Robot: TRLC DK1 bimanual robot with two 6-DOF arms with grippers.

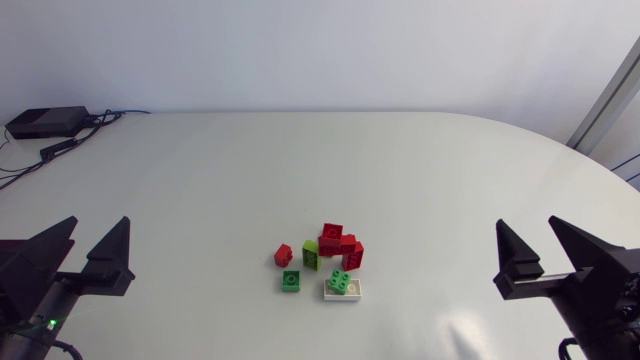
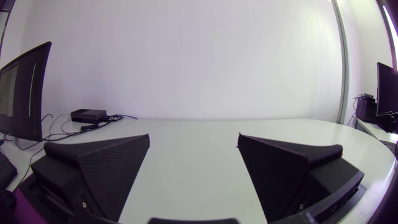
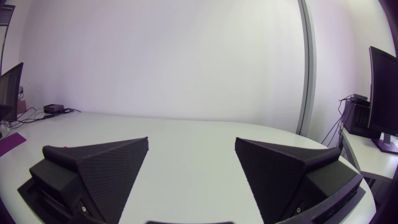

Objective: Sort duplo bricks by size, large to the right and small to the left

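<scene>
Fingers spread wide on the left gripper [image 1: 98, 222] and right gripper [image 1: 527, 223] — neither touched a brick.
White brick [image 1: 345, 294] sat near the front middle of the table [image 1: 300, 170] with a green brick [image 1: 341, 281] on top; red bricks [image 1: 341, 245] piled just behind it, a lime brick [image 1: 311, 254] on edge against them. Left of the white brick — a flat green brick [image 1: 291, 281] and a small red brick [image 1: 284, 255]. Grippers stood well off to either side of it.

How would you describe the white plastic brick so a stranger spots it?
On the white table, a cluster of red and green plastic bricks lies centrally near the front edge. At its near right corner, under a green brick, lies the only white brick.
</scene>
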